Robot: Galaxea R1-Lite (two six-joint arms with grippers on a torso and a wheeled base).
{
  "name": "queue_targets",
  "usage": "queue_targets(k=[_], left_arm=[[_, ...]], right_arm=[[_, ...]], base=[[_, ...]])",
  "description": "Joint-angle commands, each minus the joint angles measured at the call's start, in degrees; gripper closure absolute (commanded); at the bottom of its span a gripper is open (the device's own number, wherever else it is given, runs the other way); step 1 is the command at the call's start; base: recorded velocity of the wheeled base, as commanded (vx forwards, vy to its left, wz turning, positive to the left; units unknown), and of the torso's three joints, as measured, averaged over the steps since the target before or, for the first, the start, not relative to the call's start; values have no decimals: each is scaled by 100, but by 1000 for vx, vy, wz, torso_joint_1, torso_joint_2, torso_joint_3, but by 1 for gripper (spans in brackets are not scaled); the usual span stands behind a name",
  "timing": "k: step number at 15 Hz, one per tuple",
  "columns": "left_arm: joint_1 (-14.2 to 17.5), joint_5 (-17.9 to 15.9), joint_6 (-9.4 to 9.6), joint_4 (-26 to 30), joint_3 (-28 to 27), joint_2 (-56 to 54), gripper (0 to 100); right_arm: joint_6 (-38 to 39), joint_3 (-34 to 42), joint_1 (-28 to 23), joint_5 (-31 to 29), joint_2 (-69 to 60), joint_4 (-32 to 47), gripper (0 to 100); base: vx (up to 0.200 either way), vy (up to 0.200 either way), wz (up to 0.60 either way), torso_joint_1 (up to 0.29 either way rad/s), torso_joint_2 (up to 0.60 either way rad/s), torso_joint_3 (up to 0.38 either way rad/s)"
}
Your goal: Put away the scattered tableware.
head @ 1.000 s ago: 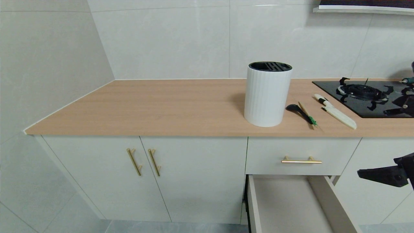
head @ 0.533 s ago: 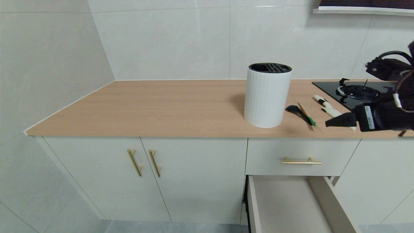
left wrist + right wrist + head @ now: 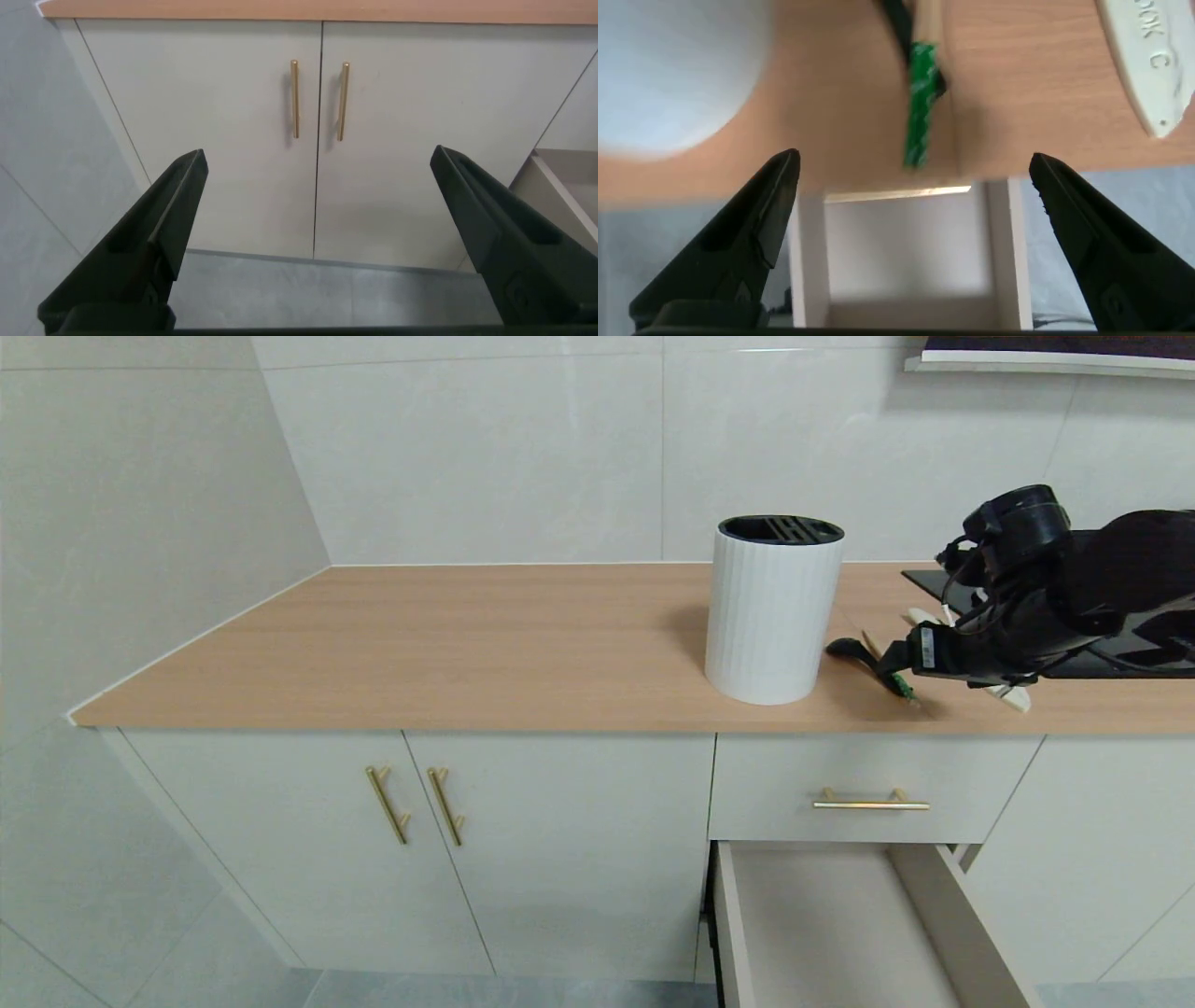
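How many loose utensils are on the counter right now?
3: a black spoon beside the white holder, green-tipped chopsticks alongside it, a knife partly behind the right arm, which may hide more.

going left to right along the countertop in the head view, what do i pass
white holder → black spoon → green-tipped chopsticks → knife

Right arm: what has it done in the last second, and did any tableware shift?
The right gripper moved across to the counter edge, open, above the green-tipped stick; nothing grasped. Spoon, knife, white holder and drawer stayed put.
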Motion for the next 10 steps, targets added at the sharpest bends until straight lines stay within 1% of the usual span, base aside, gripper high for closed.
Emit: queue_targets(k=[1, 5, 10], left_arm=[[2, 4, -2, -1, 1, 0, 0], [2, 4, -2, -1, 1, 0, 0], [2, 4, -2, -1, 1, 0, 0]], right_arm=[[58, -148, -9, -129, 364, -13, 0], [111, -210, -17, -138, 461, -74, 0], [102, -280, -184, -217, 681, -259, 0]], base=[[0, 0, 0, 0, 0, 0], [0, 0, 0, 0, 0, 0], [0, 0, 0, 0, 0, 0]])
